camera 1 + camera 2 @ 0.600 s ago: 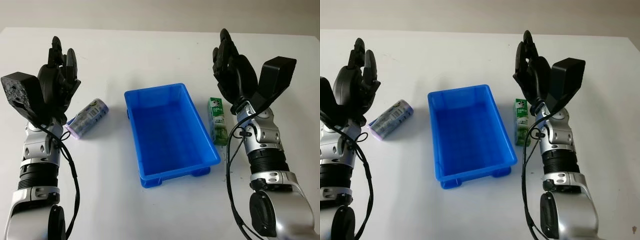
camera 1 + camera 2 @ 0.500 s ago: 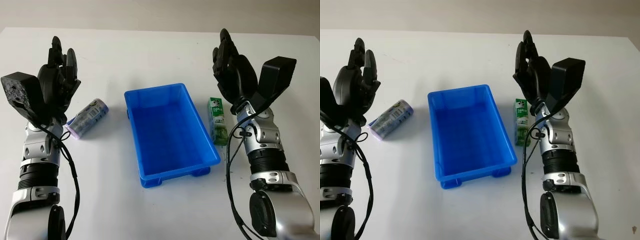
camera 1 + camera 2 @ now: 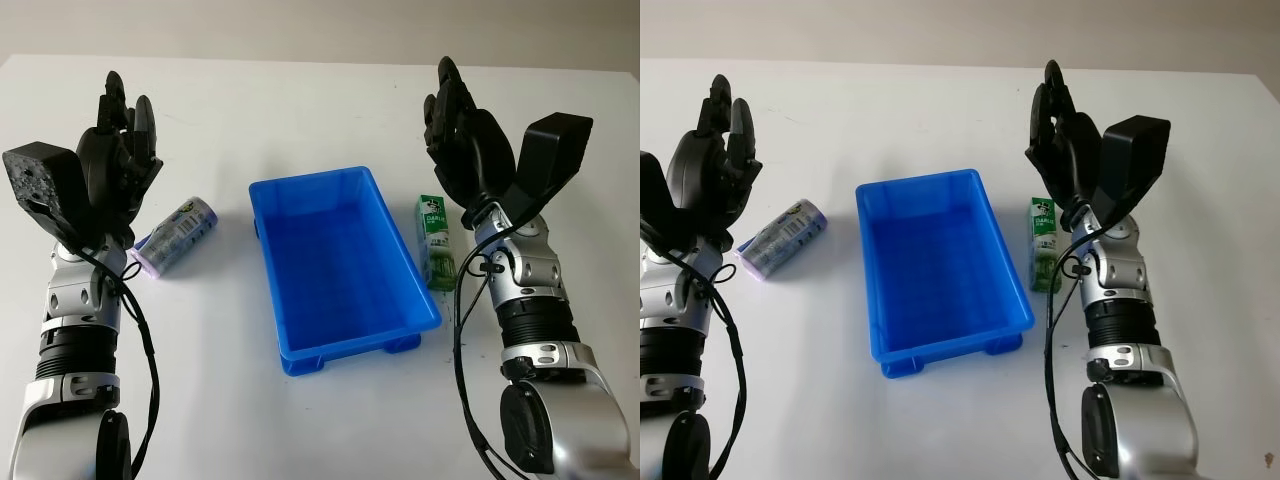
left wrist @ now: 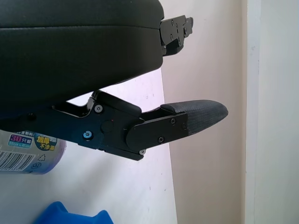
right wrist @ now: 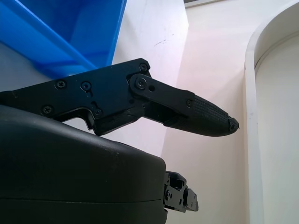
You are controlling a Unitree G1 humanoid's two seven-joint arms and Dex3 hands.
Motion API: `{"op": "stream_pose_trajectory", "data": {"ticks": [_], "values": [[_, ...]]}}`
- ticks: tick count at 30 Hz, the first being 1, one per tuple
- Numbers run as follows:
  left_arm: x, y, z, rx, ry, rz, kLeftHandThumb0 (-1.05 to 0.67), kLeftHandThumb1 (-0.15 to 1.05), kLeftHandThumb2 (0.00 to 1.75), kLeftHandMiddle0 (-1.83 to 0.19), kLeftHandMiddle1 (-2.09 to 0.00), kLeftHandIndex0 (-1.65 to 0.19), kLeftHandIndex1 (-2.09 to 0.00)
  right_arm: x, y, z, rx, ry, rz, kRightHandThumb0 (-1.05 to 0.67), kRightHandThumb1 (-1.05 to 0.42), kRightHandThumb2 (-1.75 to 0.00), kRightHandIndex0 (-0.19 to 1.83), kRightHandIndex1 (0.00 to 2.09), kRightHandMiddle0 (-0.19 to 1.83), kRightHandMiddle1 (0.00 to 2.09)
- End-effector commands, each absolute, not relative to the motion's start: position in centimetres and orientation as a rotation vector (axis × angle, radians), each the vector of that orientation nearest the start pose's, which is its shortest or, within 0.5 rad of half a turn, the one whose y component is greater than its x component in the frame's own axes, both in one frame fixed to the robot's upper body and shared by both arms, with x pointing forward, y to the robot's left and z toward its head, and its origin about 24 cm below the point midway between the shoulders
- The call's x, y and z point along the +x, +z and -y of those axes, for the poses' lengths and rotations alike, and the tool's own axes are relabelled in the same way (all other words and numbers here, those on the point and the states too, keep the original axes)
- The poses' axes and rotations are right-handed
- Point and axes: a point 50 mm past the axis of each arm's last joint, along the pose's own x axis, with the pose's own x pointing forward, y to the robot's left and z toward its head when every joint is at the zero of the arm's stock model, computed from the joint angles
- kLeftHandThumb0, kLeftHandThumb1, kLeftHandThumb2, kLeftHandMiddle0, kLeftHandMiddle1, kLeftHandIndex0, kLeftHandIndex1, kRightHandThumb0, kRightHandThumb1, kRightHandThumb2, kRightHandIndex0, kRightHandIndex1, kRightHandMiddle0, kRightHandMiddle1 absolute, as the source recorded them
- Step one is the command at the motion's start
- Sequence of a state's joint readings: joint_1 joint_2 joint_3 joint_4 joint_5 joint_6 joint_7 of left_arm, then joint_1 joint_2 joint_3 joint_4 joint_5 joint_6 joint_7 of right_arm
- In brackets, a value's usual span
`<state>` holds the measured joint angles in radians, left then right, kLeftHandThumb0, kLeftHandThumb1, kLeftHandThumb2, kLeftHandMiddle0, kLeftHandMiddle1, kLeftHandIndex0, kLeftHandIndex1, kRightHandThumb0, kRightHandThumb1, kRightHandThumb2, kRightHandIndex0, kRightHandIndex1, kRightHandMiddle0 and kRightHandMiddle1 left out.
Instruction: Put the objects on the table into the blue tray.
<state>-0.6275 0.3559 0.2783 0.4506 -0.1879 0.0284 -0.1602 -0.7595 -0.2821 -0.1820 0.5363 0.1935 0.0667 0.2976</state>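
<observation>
Head views: blue tray [image 3: 340, 260] mid-counter [image 3: 300, 110]; purple can [image 3: 176, 235] lies left of it, green carton [image 3: 1044, 243] just beside its right wall. Left hand [image 3: 115, 160] and right hand [image 3: 465, 140] raised, fingers spread, holding nothing. Wrist views: can label beside left hand shell; nothing has moved since the earlier frames.

Black multi-fingered hands, silver forearms, loose black cables, visible screws.

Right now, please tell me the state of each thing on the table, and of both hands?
Blue plastic tray: upright on the table, nothing inside.
Purple cylindrical canister: lying on its side, left of the tray.
Green and white carton: lying flat, right of the tray.
Left hand: open, raised above the canister.
Right hand: open, raised above the carton.
</observation>
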Motion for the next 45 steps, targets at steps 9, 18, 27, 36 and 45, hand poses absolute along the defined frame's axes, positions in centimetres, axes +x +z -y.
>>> {"op": "stream_pose_trajectory", "data": {"ticks": [9, 18, 27, 36, 45], "values": [[35.4, 15.7, -25.2, 0.041, 0.066, 0.219, -0.76, 1.05, 0.65, 0.19, 0.00, 0.19, 0.00, 37.1, 21.1, 22.6, -0.191, 0.222, 0.285, -0.77, -1.05, -0.62, -0.19, 0.00, -0.19, 0.00], [35.7, 15.9, -25.0, 0.049, 0.057, 0.212, -0.77, 1.05, 0.64, 0.19, 0.00, 0.19, 0.00, 36.6, 24.2, 25.1, -0.697, 0.241, 0.324, -0.80, -1.05, -0.39, -0.18, 0.02, -0.17, 0.03], [35.8, 15.9, -25.1, 0.049, 0.045, 0.208, -0.75, 1.05, 0.64, 0.19, 0.00, 0.19, 0.00, 36.1, 25.9, 25.2, -1.171, 0.282, 0.340, -0.64, -0.84, -0.02, -0.10, 0.07, -0.08, 0.08], [35.9, 16.1, -25.1, 0.067, 0.050, 0.200, -0.75, 1.05, 0.65, 0.19, 0.00, 0.19, 0.00, 35.5, 25.4, 25.5, -1.669, 0.381, 0.387, -0.53, -0.80, -0.05, -0.06, 0.08, 0.00, 0.09], [36.0, 16.1, -25.2, 0.078, 0.036, 0.190, -0.74, 1.05, 0.65, 0.19, 0.00, 0.19, 0.00, 34.5, 23.8, 26.4, -1.886, 0.514, 0.489, -0.44, -0.83, -0.07, 0.05, 0.09, 0.09, 0.09]]}}
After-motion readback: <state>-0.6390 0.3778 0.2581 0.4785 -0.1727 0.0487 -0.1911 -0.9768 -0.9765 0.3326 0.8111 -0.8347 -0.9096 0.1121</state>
